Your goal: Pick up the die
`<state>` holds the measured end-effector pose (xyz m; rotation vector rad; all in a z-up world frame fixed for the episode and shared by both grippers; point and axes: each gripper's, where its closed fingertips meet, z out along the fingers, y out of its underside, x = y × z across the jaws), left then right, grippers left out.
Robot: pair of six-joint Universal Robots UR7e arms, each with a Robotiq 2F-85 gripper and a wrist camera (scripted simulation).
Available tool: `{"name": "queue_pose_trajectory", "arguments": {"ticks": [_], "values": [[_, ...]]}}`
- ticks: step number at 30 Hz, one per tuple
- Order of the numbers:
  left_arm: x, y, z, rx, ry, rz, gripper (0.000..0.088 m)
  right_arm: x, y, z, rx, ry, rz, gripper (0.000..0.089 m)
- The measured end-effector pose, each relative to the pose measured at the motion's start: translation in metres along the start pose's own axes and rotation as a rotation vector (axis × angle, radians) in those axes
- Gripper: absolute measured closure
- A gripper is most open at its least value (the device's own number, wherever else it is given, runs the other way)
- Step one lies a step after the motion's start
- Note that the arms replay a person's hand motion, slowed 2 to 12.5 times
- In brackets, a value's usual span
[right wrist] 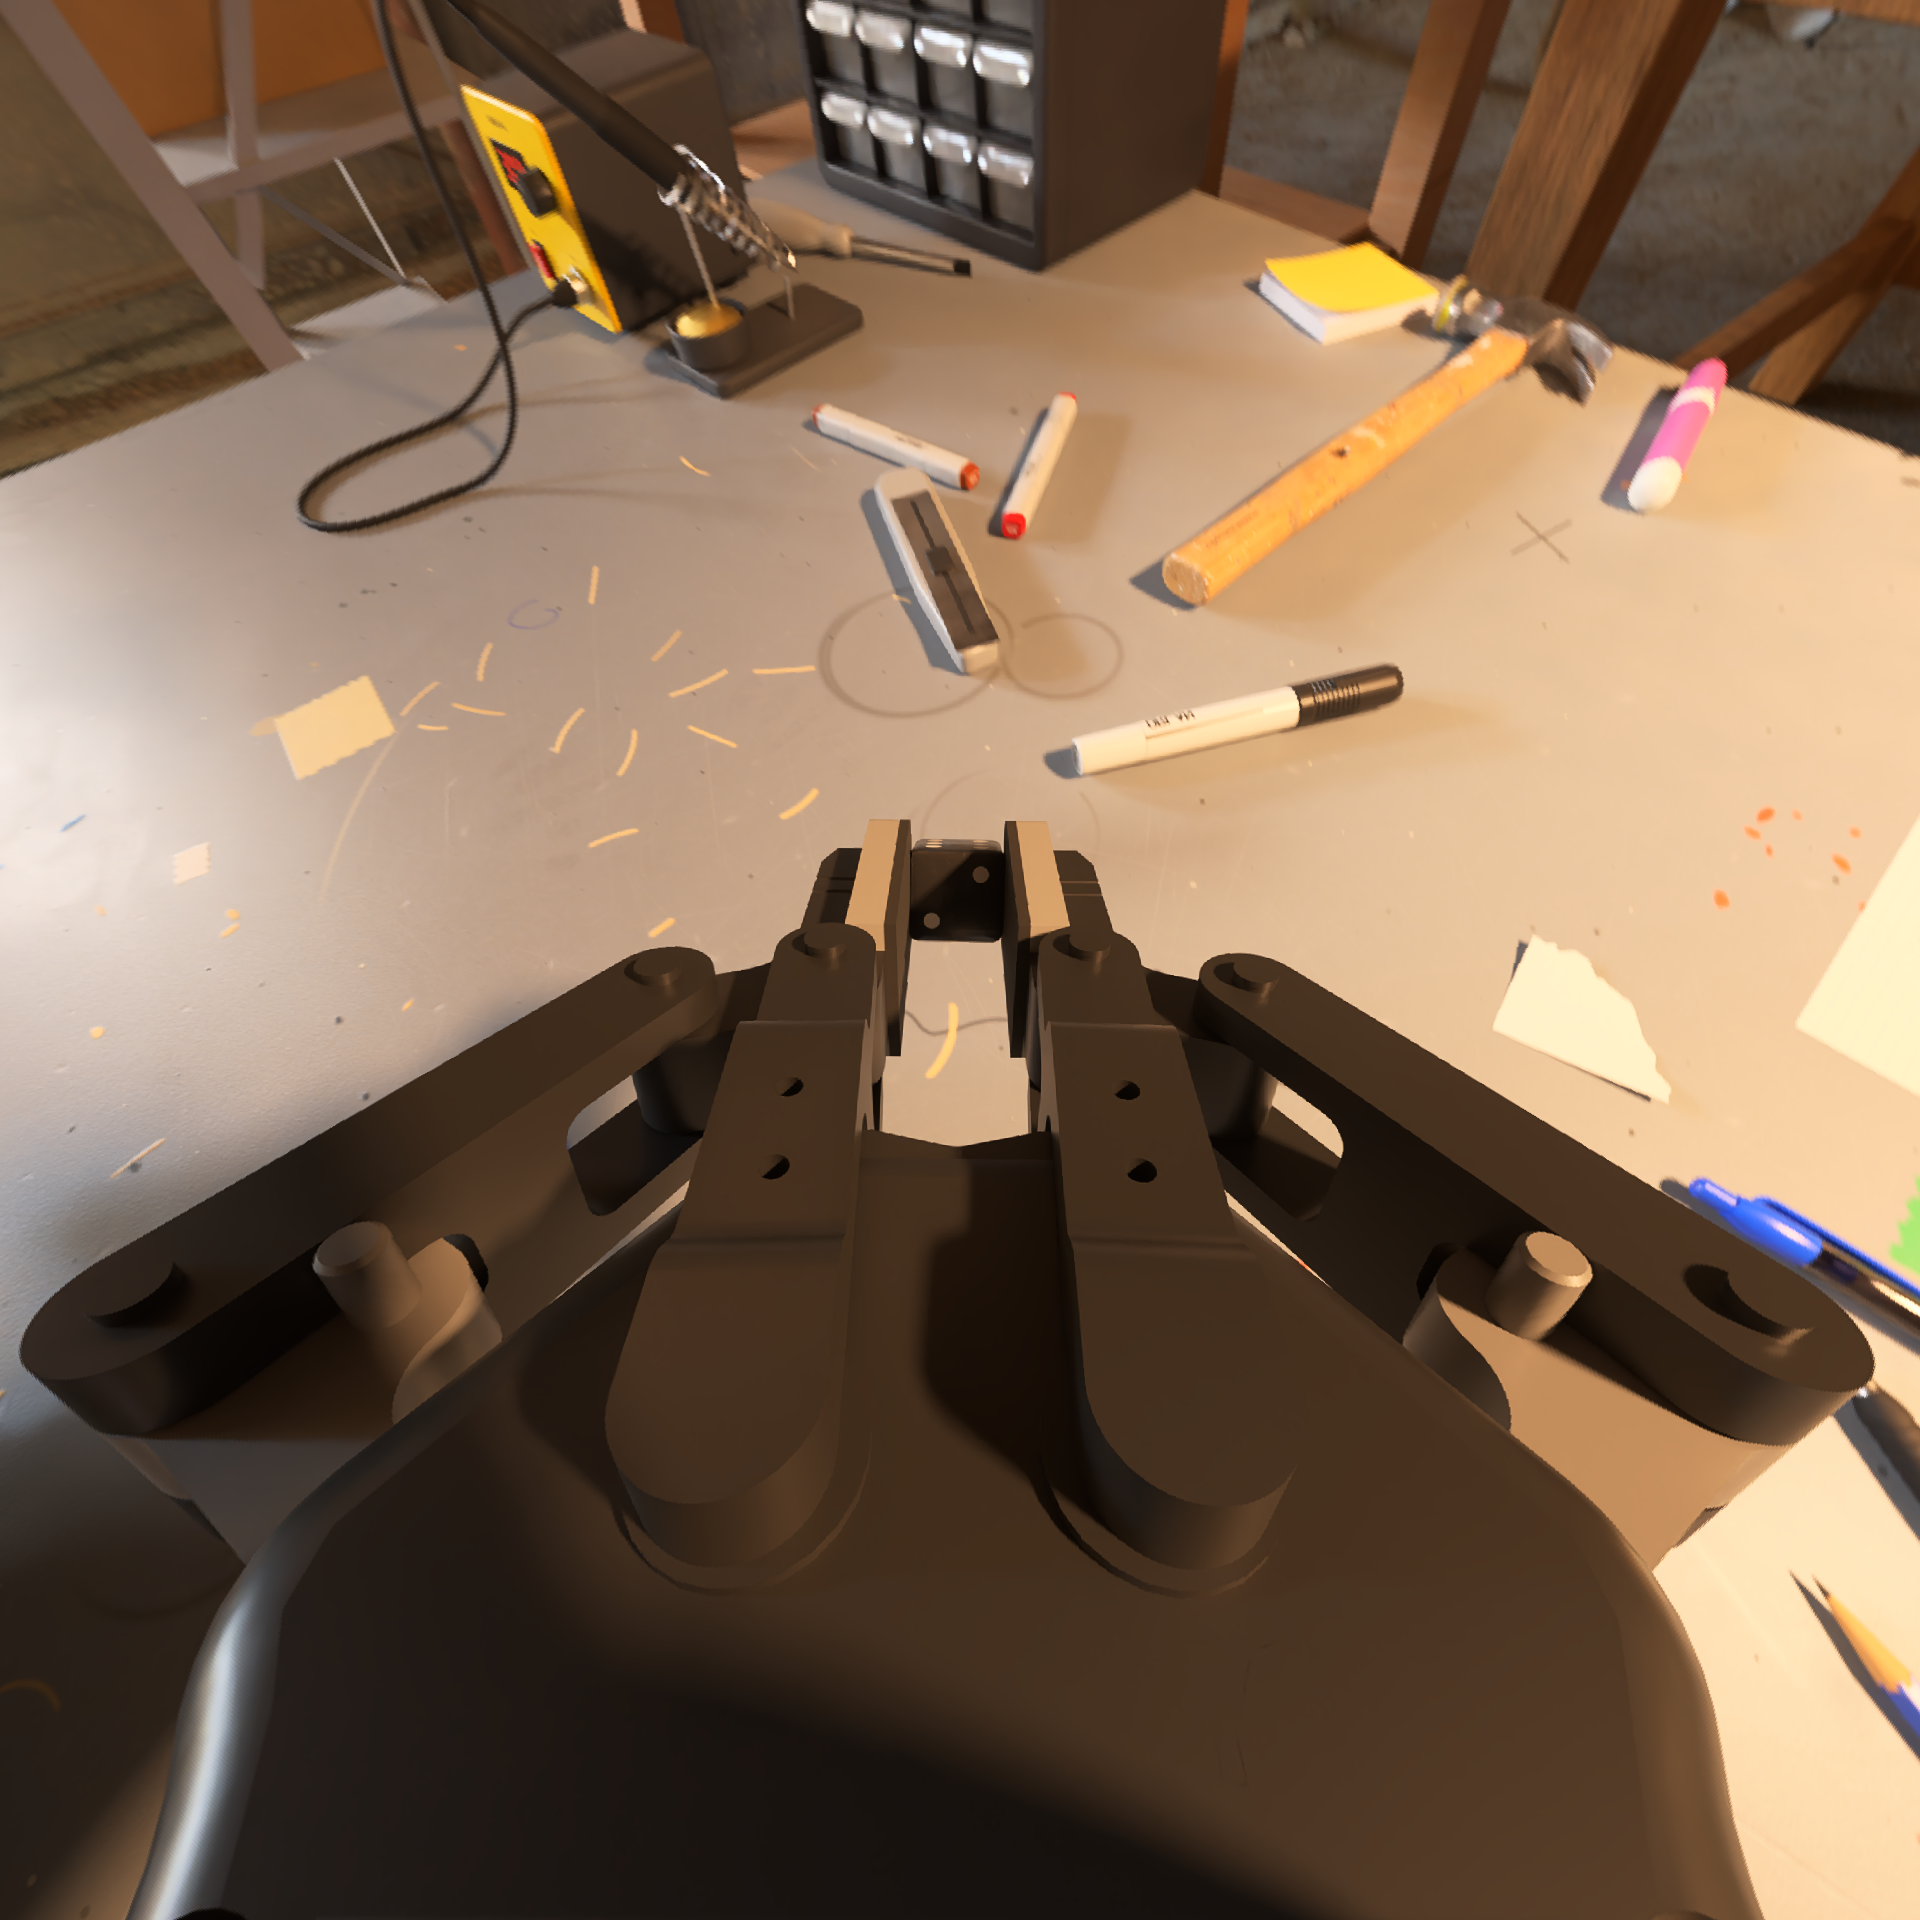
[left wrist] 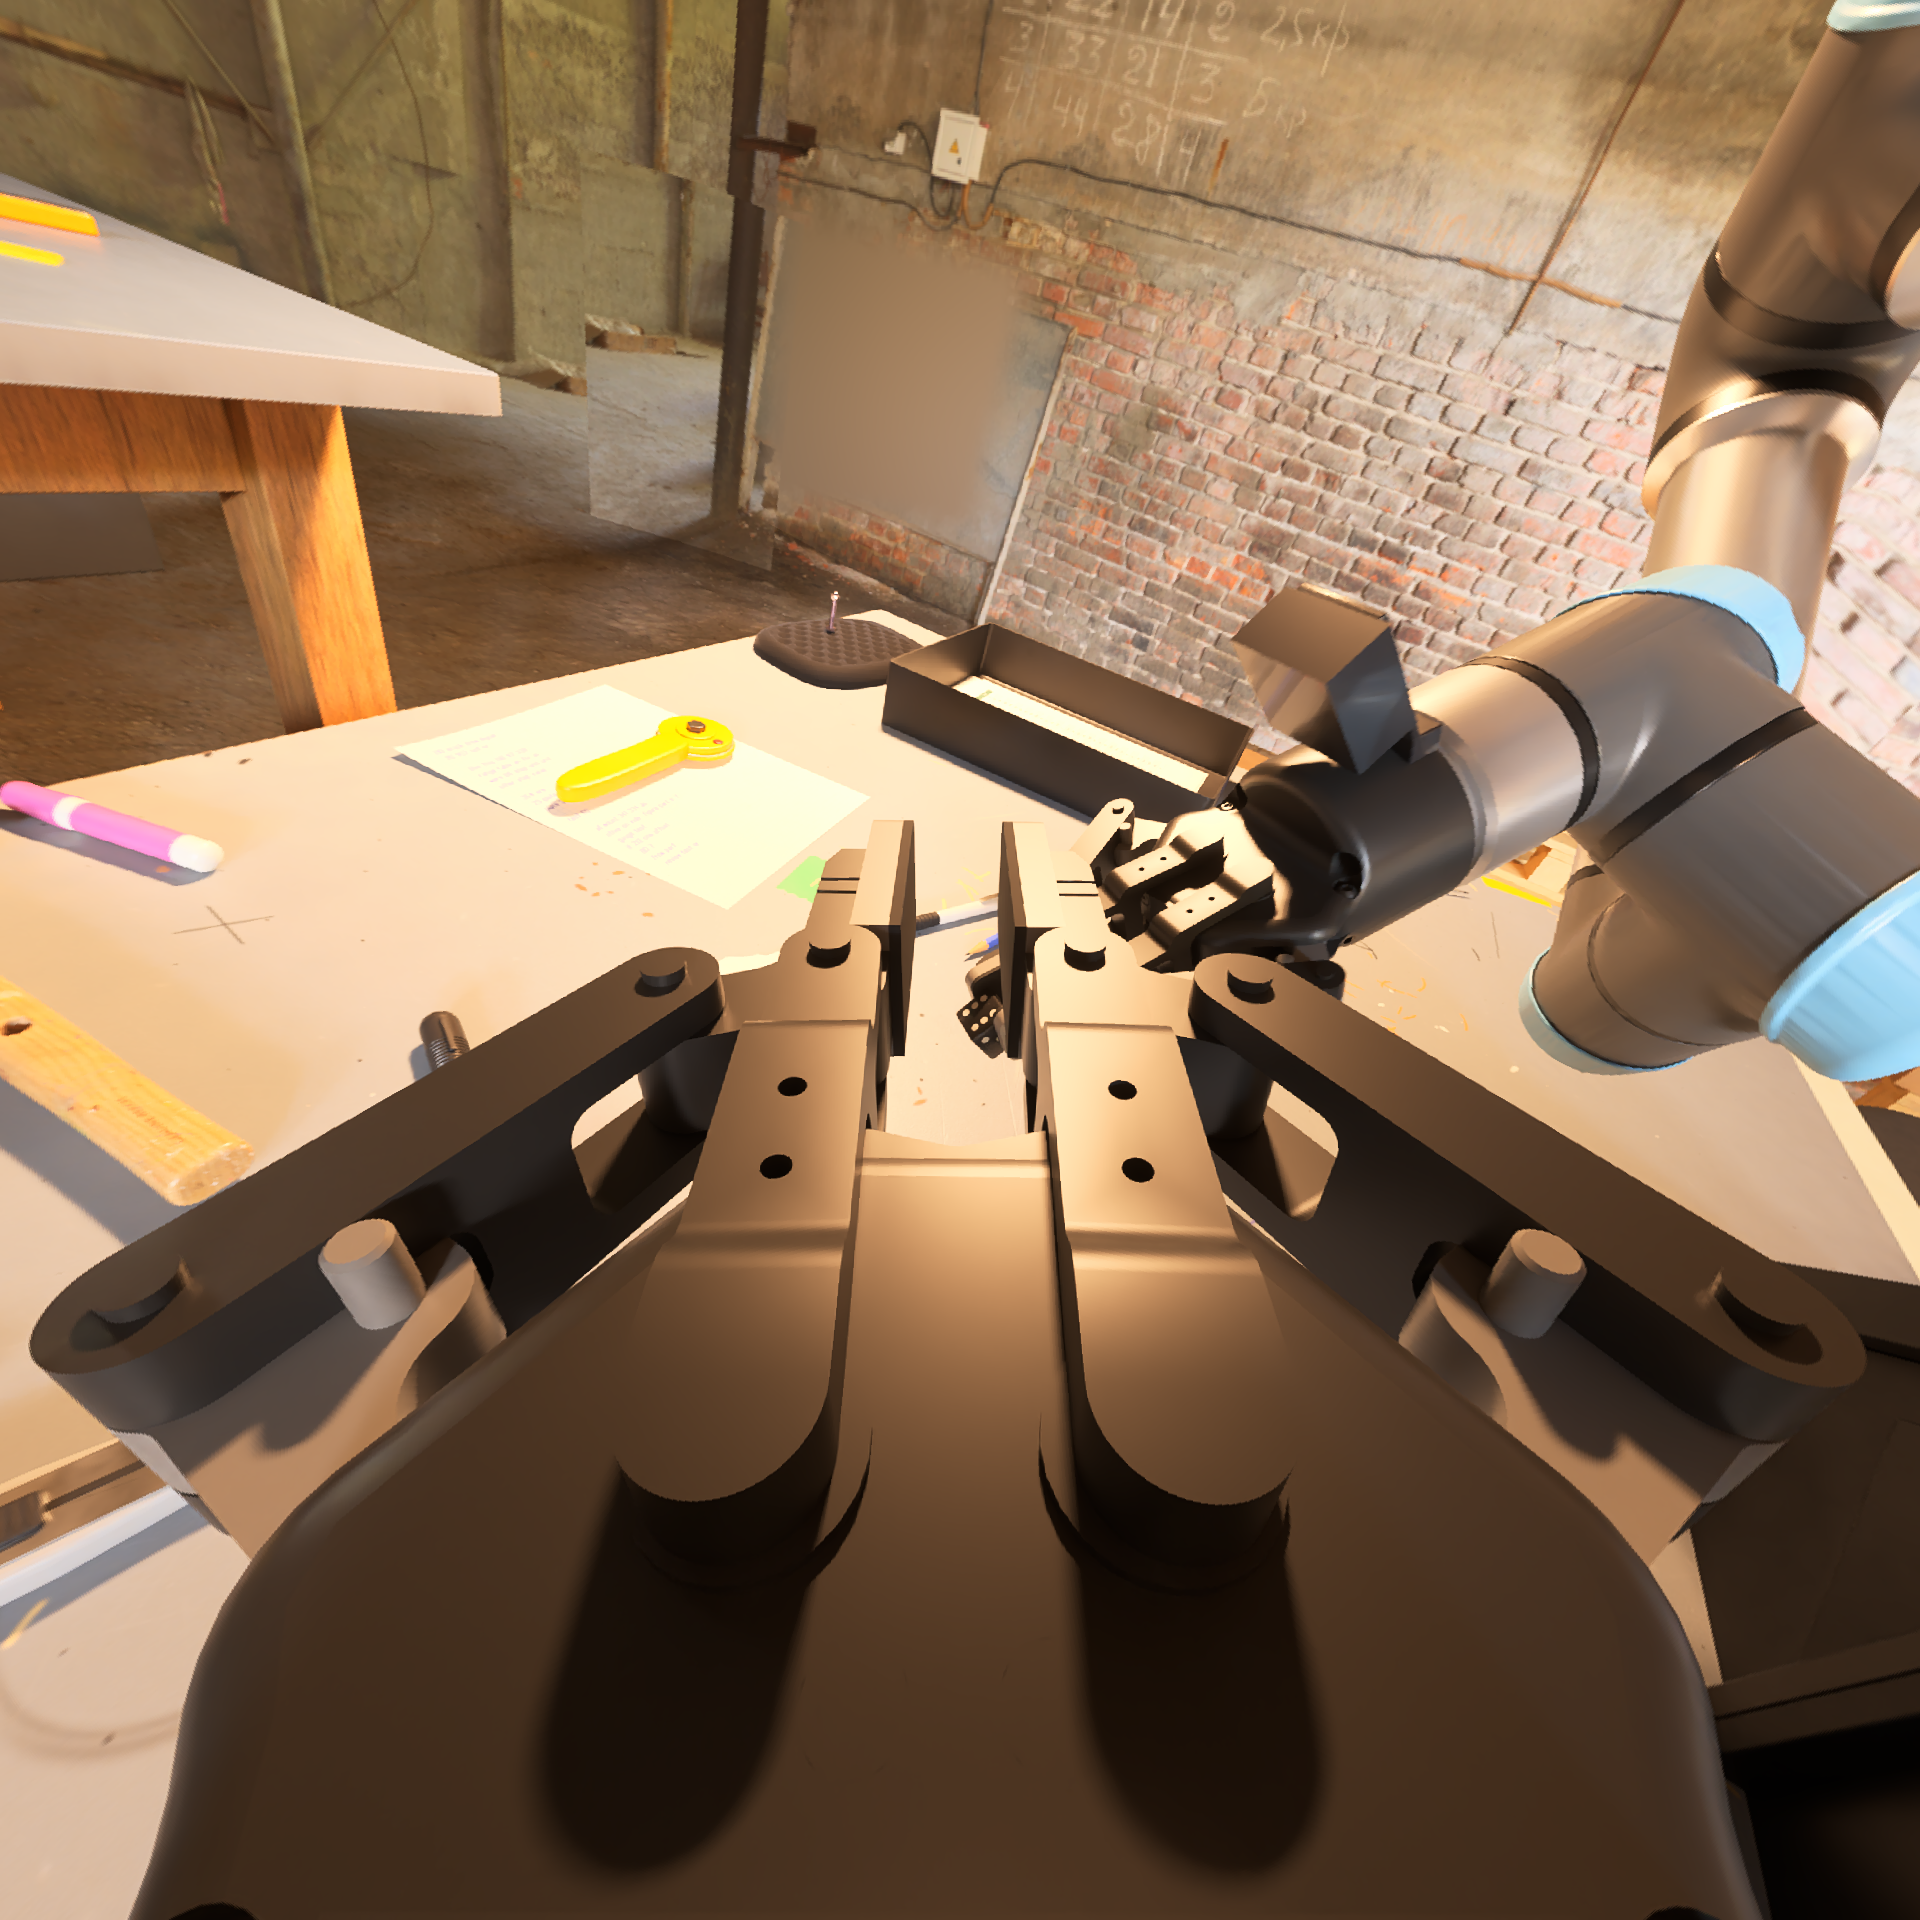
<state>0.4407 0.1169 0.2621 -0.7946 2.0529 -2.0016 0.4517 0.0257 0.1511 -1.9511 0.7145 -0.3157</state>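
Note:
The die (right wrist: pixel 956 894) is black with white pips. My right gripper (right wrist: pixel 957 862) is shut on it, with the die pinched between the two fingertip pads just over the grey table (right wrist: pixel 520 935). In the left wrist view the die (left wrist: pixel 982 1023) shows small through the gap between my left fingers, farther off, with the right gripper (left wrist: pixel 1174 883) and its arm reaching in from the right. My left gripper (left wrist: pixel 958 862) is empty. Its jaws stand a narrow gap apart and point toward the die.
In the right wrist view, a black-capped marker (right wrist: pixel 1236 717), a utility knife (right wrist: pixel 940 571), a hammer (right wrist: pixel 1371 447), a soldering station (right wrist: pixel 582 208) and a blue pen (right wrist: pixel 1808 1247) lie around. In the left wrist view, a black tray (left wrist: pixel 1060 717) and a yellow tool (left wrist: pixel 644 769) on paper lie beyond.

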Motion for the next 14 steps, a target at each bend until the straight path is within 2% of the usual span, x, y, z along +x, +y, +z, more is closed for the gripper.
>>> {"name": "queue_pose_trajectory", "arguments": {"ticks": [5,14], "values": [[-0.001,0.009,0.016,0.012,0.026,-0.036,0.0712,-0.01,-0.017,-0.005,0.068,-0.05,-0.055,0.0736],[0.002,0.019,0.034,0.033,0.082,-0.094,0.0671,-0.021,-0.035,-0.012,0.141,-0.137,-0.121,0.0736]]}}
